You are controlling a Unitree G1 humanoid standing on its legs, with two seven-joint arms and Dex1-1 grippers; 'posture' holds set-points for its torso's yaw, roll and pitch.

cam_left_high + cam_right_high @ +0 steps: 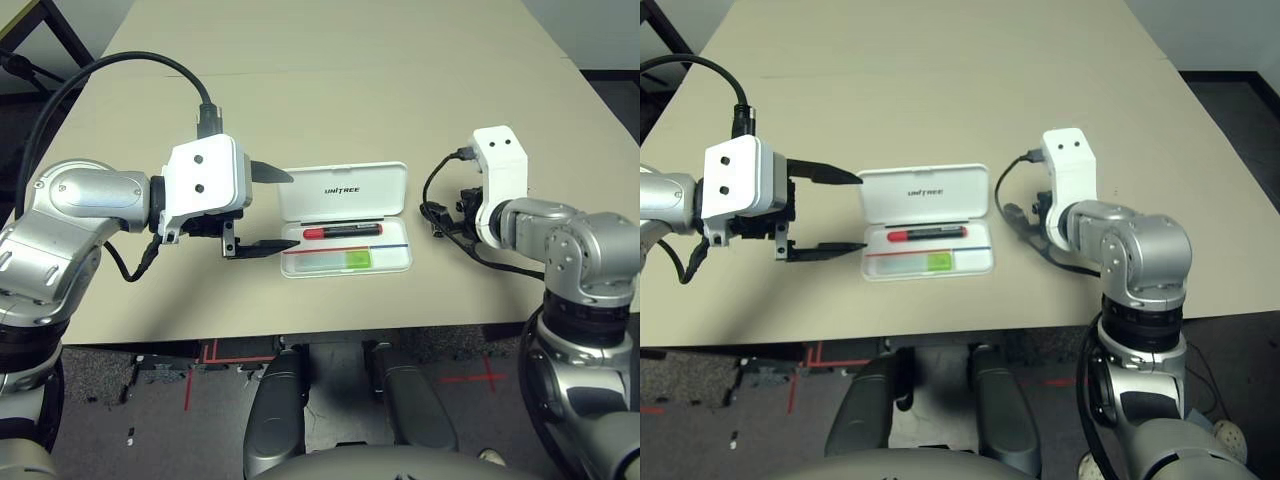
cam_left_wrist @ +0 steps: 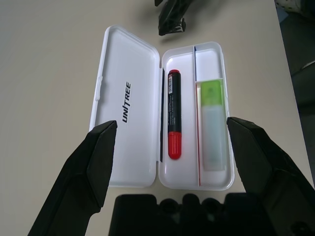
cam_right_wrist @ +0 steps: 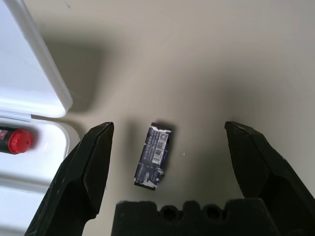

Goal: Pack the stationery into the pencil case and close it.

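Note:
The white pencil case (image 1: 396,262) lies open mid-table, its "UNITREE" lid (image 2: 129,103) folded back flat. In its tray lie the red marker (image 2: 173,113) and, beyond the red-blue line, the pale green-and-white stick (image 2: 212,123). My left gripper (image 2: 171,125) is open at the case's left end, one finger by the lid and one by the tray's front. To the case's right, my right gripper (image 3: 168,129) points down at the table and is open. Between its fingers a tiny rectangular piece (image 3: 153,155) with a dark blue barcode label lies on the bare table.
The beige table (image 1: 330,80) stretches far back behind the case. Its front edge runs close below the tray. A black cable (image 1: 120,70) loops over my left arm. More cables (image 1: 440,215) hang by my right wrist.

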